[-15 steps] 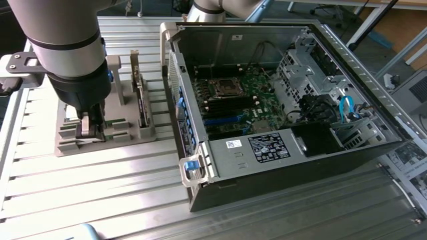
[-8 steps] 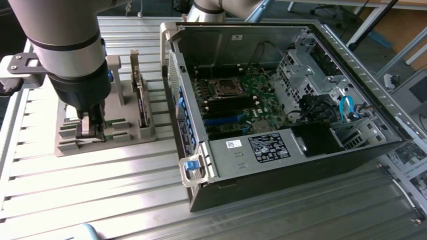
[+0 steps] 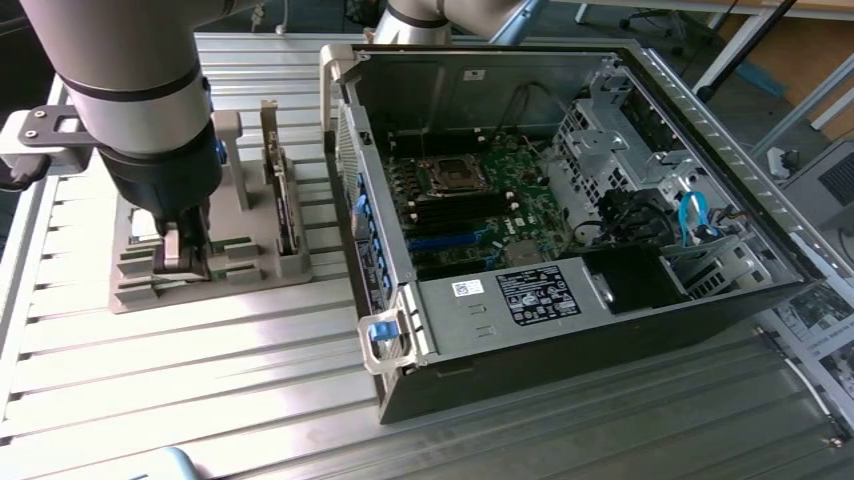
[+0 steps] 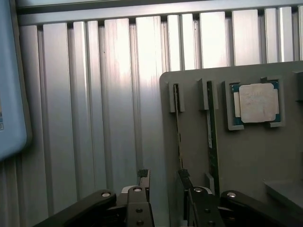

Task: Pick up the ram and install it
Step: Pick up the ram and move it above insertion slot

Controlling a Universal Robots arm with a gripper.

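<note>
- Over the grey holder (image 4: 246, 165) on the ribbed bench (image 4: 118, 94), just beside the open computer case (image 3: 467, 300), is where I have the arm hanging.
- Pincer (image 4: 163, 175) is part open with nothing between the fingers. One finger sits over bare bench, the other over the holder's edge.
- Ram (image 4: 212, 142) is the green board with the white sticker. It stands on its thin edge in a slot of the holder, and nothing of mine touches it.
- A darker thin stick (image 4: 177, 127) stands in the neighbouring slot, parallel to the ram, and it lies closer to my finger line than the ram does.
- Key relation: the ram lies off to one side of the pincer, past the finger that is over the holder, toward the square processor chip (image 4: 258, 103).
- From the exterior view the upright boards sit to the exterior view's right of the pincer, between it and the case.
- The ram's long axis runs along the bench ribs, straight away from the wrist camera.
- My finger gap opens across that axis, so I judge the turn of the wrist about right and the sideways offset the thing to watch.
- Pincer height above the slots I cannot tell.
</note>
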